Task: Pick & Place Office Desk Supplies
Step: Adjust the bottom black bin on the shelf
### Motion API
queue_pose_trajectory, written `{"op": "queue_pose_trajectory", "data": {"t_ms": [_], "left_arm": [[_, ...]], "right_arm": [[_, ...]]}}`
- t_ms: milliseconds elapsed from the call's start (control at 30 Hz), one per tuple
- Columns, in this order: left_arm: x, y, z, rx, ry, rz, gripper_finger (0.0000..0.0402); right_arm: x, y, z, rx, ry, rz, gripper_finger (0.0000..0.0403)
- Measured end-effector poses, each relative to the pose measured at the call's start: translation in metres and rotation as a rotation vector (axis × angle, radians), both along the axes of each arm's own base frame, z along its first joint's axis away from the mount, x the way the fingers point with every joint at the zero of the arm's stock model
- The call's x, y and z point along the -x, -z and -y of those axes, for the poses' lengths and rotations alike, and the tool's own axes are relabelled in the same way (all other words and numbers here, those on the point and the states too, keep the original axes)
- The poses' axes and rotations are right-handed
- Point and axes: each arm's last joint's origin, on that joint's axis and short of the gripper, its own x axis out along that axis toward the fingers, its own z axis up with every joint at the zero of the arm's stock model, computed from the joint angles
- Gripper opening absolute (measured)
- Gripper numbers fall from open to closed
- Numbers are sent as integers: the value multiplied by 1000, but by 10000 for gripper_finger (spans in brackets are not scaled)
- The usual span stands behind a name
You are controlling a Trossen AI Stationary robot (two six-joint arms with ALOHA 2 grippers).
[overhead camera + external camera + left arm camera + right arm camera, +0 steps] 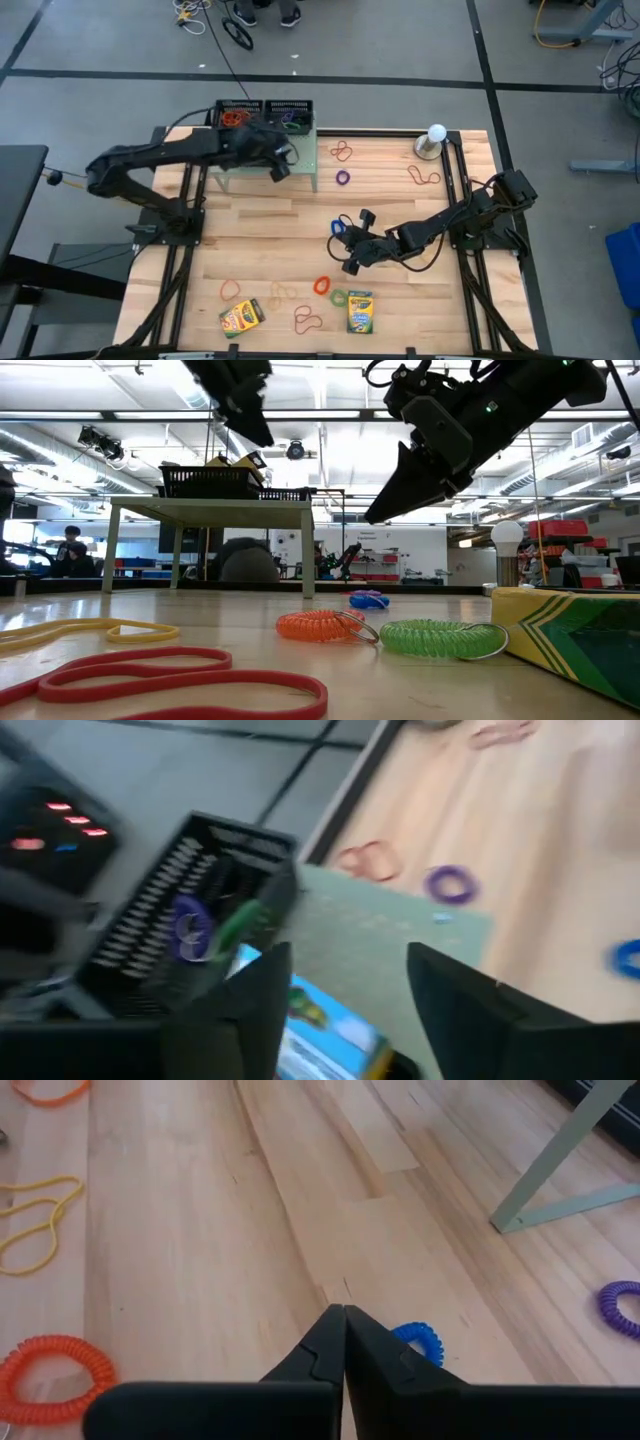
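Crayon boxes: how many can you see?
3: one on the table's front left, one front centre, one between the left tool's open fingers above the shelf. More may hide in the trays.

Left hand (281, 160) over the green shelf (300, 160); right hand (349, 245) above the table (260, 215).

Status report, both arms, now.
Left gripper open over pale green perforated shelf, crayon box below. Right gripper shut, empty, beside blue coil band. Nothing blocking.
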Motion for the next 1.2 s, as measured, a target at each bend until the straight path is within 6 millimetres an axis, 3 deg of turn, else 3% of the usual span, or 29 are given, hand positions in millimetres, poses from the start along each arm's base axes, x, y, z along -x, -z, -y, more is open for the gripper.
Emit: {"op": "queue_pose_trajectory", "data": {"t_ms": [167, 400, 567, 933, 1200], "left_arm": [[-21, 2, 1, -94, -92, -131, 248], [-26, 3, 1, -119, -220, -219, 240], [-23, 2, 1, -121, -231, -236, 191], [-15, 3, 2, -131, -253, -290, 20], [-3, -20, 5, -141, -284, -236, 5]], "right_arm": [[0, 0, -1, -1, -4, -1, 11], [0, 0, -1, -3, -10, -5, 11], [0, 0, -1, -2, -11, -7, 11], [0, 0, -1, -1, -13, -8, 11], [0, 0, -1, -2, -16, -9, 11]]}}
